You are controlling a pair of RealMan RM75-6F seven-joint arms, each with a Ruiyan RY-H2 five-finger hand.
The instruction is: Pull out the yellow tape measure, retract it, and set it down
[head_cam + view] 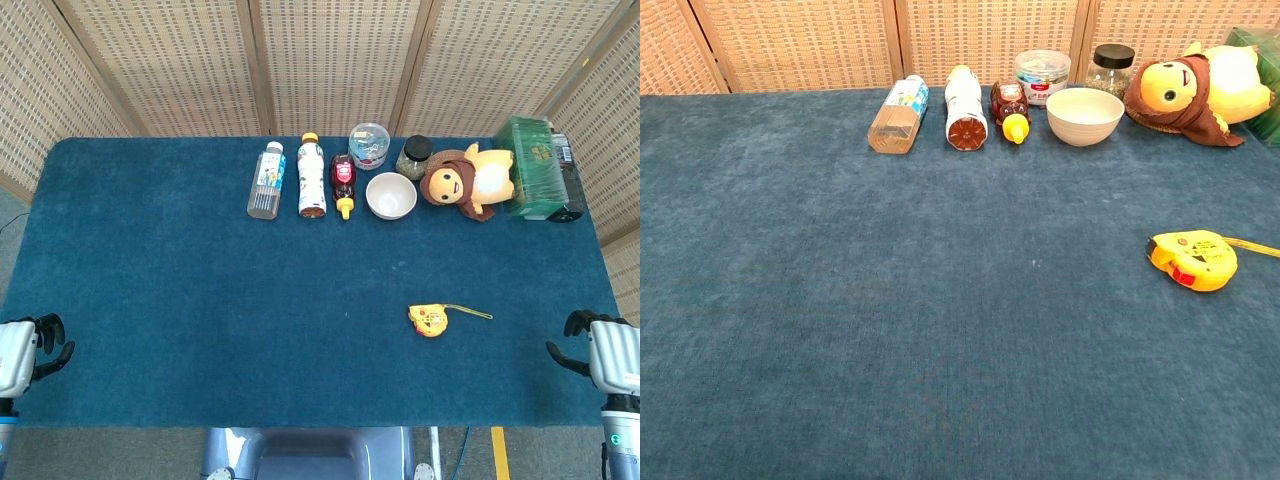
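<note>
Tape measure (428, 320) lies on table (180, 290), short blade showing — unheld. Right hand (606, 352) and left hand (22, 352) partly curled, empty, at the near edge. Set-down apparently complete — next, confirm full retraction.

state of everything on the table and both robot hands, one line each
yellow tape measure: on the cloth, short length of blade out, unheld
clear bottle: lying down, capped
white bottle: lying down
white bowl: upright, looks empty
dark-lid jar: upright, lid on
left robot hand: holding nothing
right robot hand: holding nothing
</note>
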